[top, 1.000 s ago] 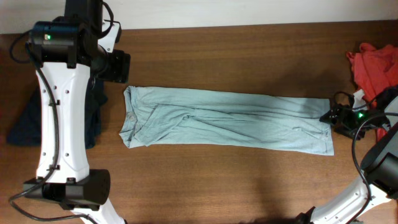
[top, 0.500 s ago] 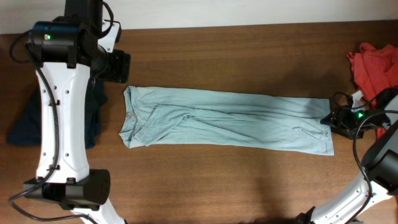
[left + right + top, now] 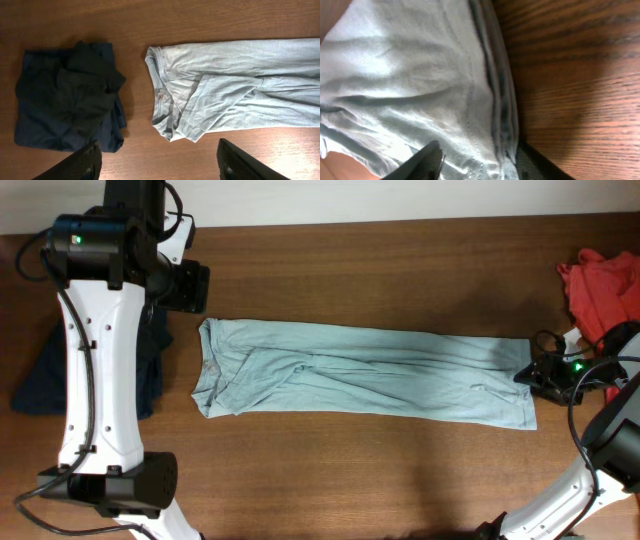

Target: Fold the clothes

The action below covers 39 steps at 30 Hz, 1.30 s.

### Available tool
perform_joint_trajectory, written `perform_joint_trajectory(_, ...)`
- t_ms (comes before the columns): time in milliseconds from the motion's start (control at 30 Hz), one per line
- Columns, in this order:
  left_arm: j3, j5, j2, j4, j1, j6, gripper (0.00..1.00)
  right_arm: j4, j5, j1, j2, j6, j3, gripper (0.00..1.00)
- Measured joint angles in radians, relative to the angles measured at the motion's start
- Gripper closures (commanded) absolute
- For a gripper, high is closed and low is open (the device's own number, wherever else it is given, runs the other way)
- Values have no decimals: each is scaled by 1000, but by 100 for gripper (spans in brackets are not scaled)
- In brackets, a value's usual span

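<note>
The clothes are three garments. A pale grey-blue T-shirt (image 3: 360, 370) lies as a long strip across the table, neck end to the left (image 3: 165, 75). My right gripper (image 3: 527, 374) is at its right end, jaws closing around the bunched hem (image 3: 485, 115). One finger (image 3: 422, 162) rests on the cloth and the other (image 3: 532, 165) is at the hem's edge by the wood. My left gripper (image 3: 157, 162) hangs open above the table near the collar, holding nothing. A dark navy garment (image 3: 40, 375) sits at the left. A red-orange one (image 3: 600, 285) is at the far right.
The navy garment (image 3: 65, 100) lies folded just left of the T-shirt's collar, partly under the left arm (image 3: 95, 360) in the overhead view. Bare wooden table (image 3: 350, 470) runs in front of and behind the strip. A white wall edges the back.
My right gripper's jaws have closed in on the T-shirt's right hem and shifted slightly. The left arm and the garments have stayed where they were.
</note>
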Motion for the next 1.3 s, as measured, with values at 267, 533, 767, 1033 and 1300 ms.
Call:
perform_joint_trajectory(267, 0, 0, 0, 0, 0, 0, 26, -14, 1, -1, 11, -4, -5, 75)
perform_joint_trajectory(533, 0, 0, 0, 0, 0, 0, 27, -31, -2, -1, 29, 6, -2, 96)
perform_joint_trajectory(767, 0, 0, 0, 0, 0, 0, 27, -155, 42, 0, 74, 18, 130, 96)
perform_joint_trajectory(1033, 0, 0, 0, 1, 0, 0, 27, -339, 131, -1, 77, 104, 468, 96)
perform_joint_trajectory(1300, 0, 0, 0, 6, 0, 0, 27, -423, 138, 47, 77, 110, 523, 96)
